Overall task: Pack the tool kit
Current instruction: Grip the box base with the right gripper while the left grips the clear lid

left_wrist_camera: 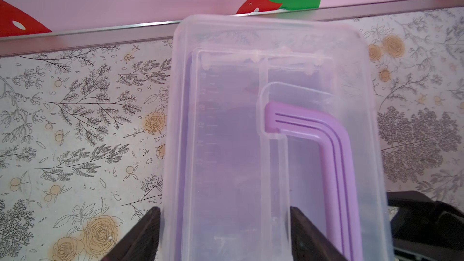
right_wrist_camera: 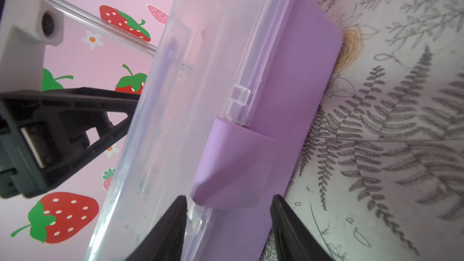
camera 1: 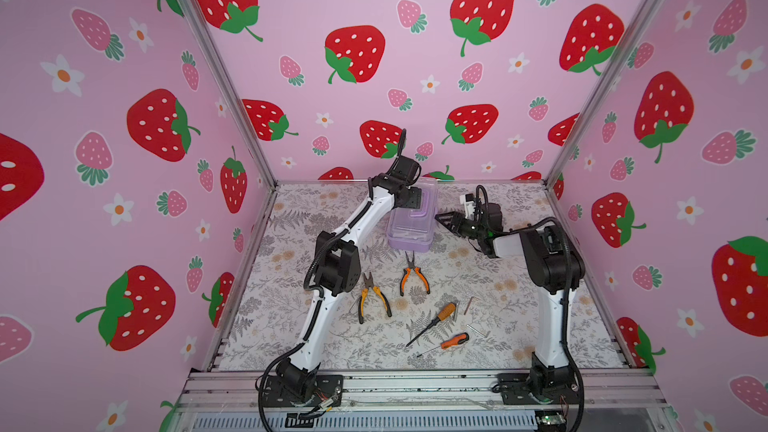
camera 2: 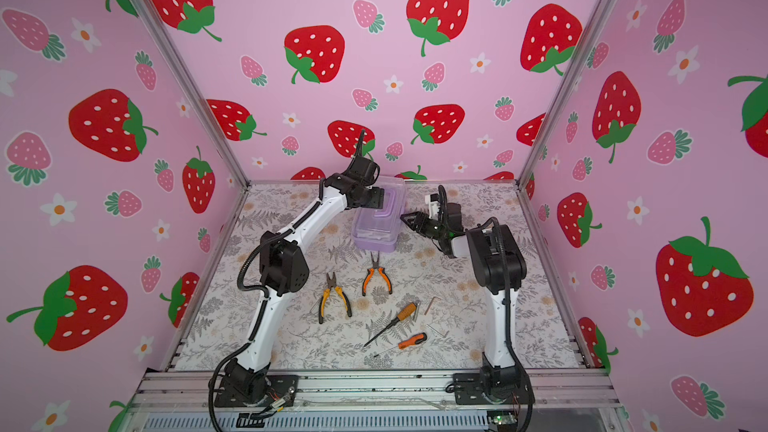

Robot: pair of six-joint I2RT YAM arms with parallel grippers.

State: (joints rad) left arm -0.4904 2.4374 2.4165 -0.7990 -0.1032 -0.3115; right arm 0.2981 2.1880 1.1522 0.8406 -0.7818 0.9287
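We found the tool kit [camera 1: 409,238] between the two claws. The left gripper [left_wrist_camera: 224,209] straddled part of its clear lid [left_wrist_camera: 226,121], one finger at the lid's edge; whether it clamped, we could not tell. The right gripper [right_wrist_camera: 229,197] stood released, jaws either side of the lilac latch [right_wrist_camera: 226,166]. The yellow-handled pliers [camera 1: 369,284] and orange-handled pliers [camera 1: 411,268] lay on the table [camera 1: 498,284], behind both claws.

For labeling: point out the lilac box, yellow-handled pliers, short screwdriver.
lilac box [camera 1: 409,244]: a top view, front wall.
yellow-handled pliers [camera 1: 370,285]: a top view, pivot.
short screwdriver [camera 1: 455,341]: a top view, orange handle.
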